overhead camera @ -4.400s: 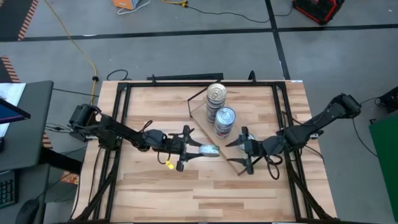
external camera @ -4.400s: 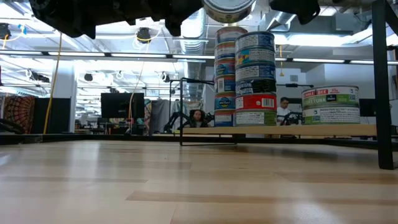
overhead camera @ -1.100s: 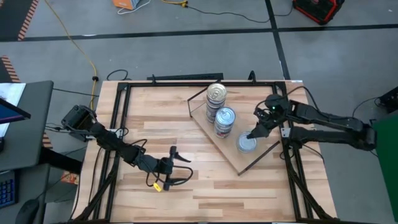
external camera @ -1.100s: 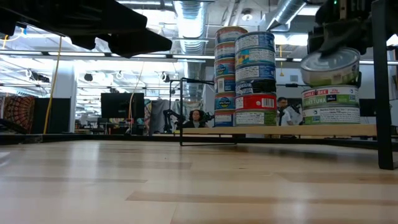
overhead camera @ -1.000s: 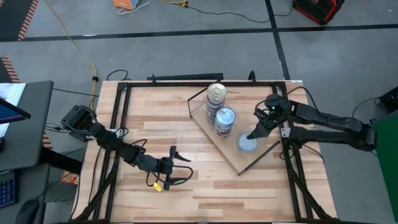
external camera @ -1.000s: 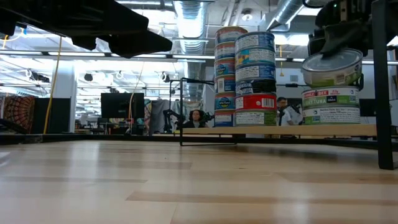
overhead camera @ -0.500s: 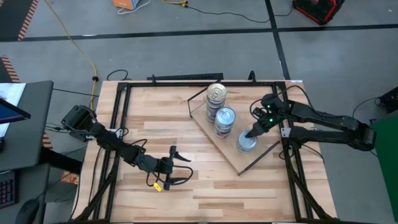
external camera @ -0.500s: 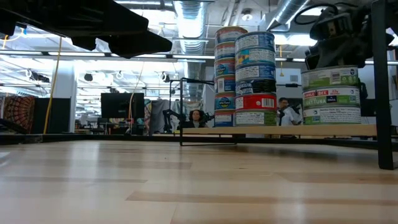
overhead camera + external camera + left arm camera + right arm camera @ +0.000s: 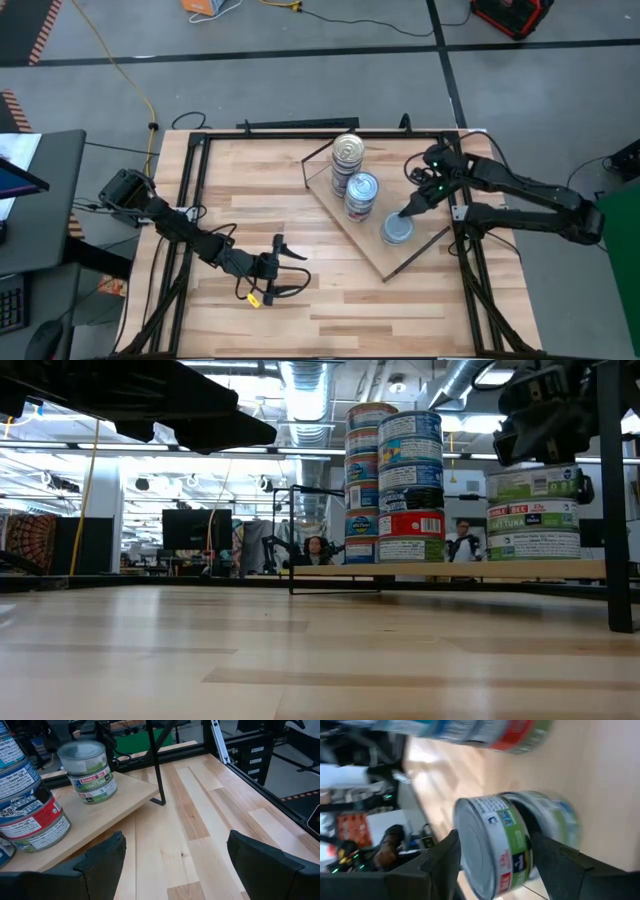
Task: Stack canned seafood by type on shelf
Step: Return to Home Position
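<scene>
The shelf is a light-wood board on a dark frame, set at an angle on the table. It carries three stacks of canned seafood: a tall blue-labelled one, a second and a green-labelled stack of three tins. The top green tin rests tilted, by one edge, on the two below it. My right gripper is part open around that tin, one finger over its lid and one under its bottom. My left gripper hovers open and empty over the table's near left.
A dark metal frame runs around the tabletop, and its upright post stands close beside the green stack. Bare planks lie along the near side of the table. People show in the room beyond.
My right gripper has brought the tilted green tin down onto the two green tins and still has it between its fingers. The tin still sits tilted on top of its stack.
</scene>
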Motion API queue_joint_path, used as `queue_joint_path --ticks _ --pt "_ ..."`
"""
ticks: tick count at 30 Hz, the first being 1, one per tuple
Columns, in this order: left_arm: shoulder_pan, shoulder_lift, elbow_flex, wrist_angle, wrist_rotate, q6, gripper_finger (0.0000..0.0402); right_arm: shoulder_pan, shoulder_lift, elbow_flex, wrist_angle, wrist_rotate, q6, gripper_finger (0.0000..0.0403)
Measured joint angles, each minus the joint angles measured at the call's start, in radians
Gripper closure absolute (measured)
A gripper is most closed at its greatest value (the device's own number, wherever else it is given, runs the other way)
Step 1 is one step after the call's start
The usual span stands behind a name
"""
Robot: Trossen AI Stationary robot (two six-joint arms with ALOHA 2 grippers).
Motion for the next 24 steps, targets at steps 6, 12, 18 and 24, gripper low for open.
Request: queue_joint_path --ticks 6,12,18,24 --pt "0.000 0.000 0.000 0.001 0.001 0.005 0.0070 -0.019 0.005 0.020 -0.061 0.016 -0.025 0.0137" --pt "-0.004 0.000 -0.016 0.068 0.039 0.045 0.0070 -0.059 -0.049 0.078 -0.083 0.061 -0.230 0.0138" --pt "0.009 -0.137 -0.109 0.098 0.046 0.035 0.0070 -0.071 -0.246 0.070 -0.025 0.258 -0.341 0.0138" --pt "0.067 -0.341 -0.200 0.006 0.028 0.016 0.0070 -0.060 -0.488 0.046 0.005 0.524 -0.346 0.0138"
